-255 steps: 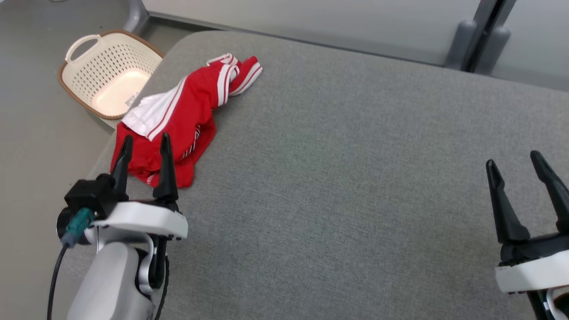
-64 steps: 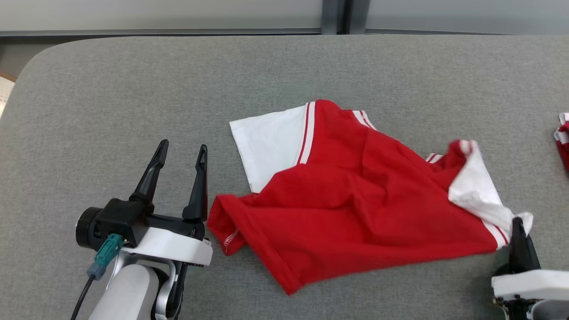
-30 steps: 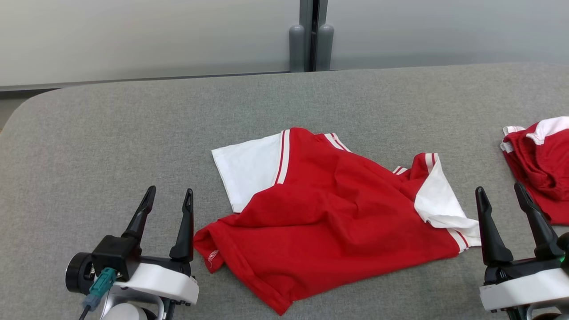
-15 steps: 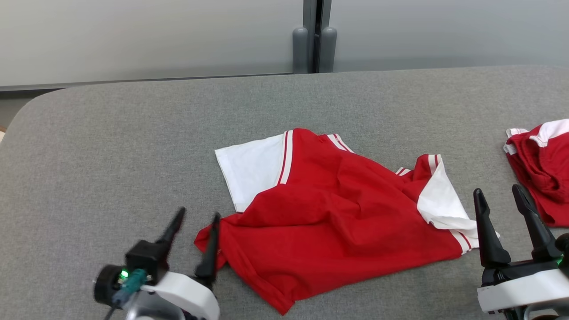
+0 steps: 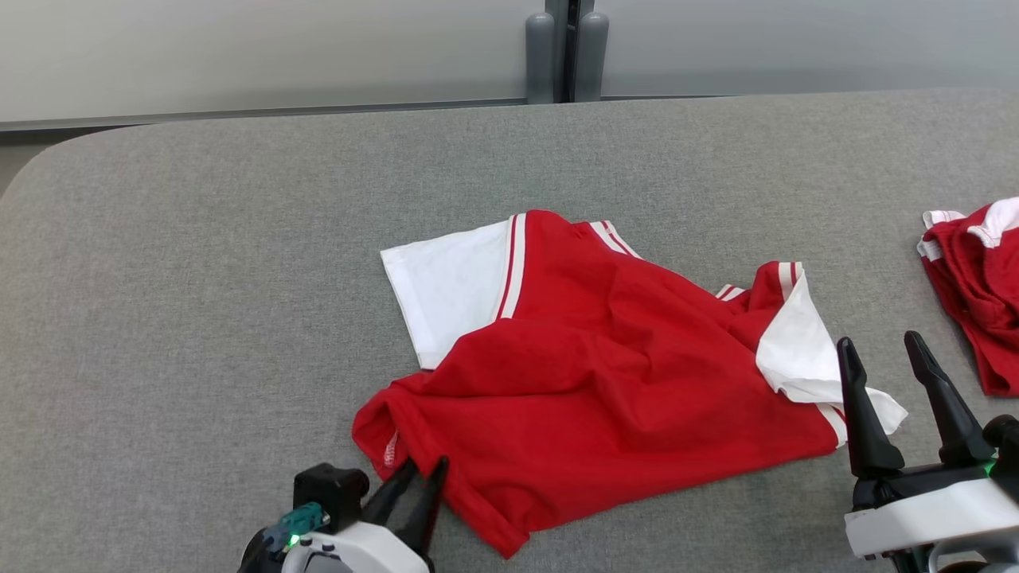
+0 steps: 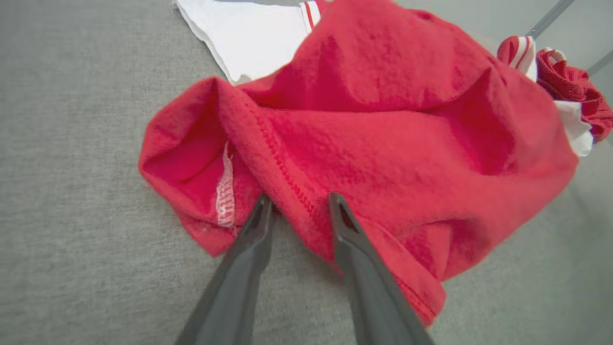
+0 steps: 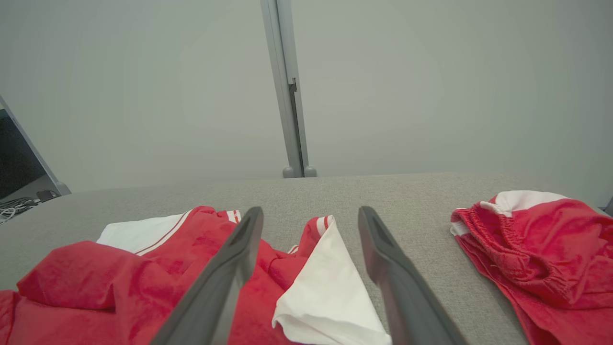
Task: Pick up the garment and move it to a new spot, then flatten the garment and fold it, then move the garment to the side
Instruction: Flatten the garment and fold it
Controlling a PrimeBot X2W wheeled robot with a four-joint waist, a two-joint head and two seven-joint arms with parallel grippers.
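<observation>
left gripper [image 5: 426, 464] — at shirt's near left corner. Fingers apart by a narrow gap, astride the hem fold, one tip on each side, tips against red cloth.
hem fold [image 6: 282, 191] — near left corner of shirt. Rolled ridge with red stitching. White stitched seam in the hollow to its left.
right gripper [image 5: 877, 341] — at shirt's near right end, just beside the right sleeve. Fingers spread wide, holding nothing.
shirt [image 5: 621, 398] — red, crumpled, lying on table [image 5: 199, 278], about mid-width, nearer the front edge than the back. Body creased, near edge slanting.
right sleeve [image 5: 796, 358] — white with striped cuff, folded over itself at shirt's right end.
left sleeve [image 5: 446, 282] — white, flat, striped where it meets the red body. Far left part of shirt.
shorts [image 5: 975, 278] — red with white trim, bunched. Right of shirt, well apart, on the same table.
post [image 5: 567, 48] — grey, upright, beyond shirt, behind table's far edge.
wall [image 5: 239, 56] — pale grey panels, farthest beyond shirt.
</observation>
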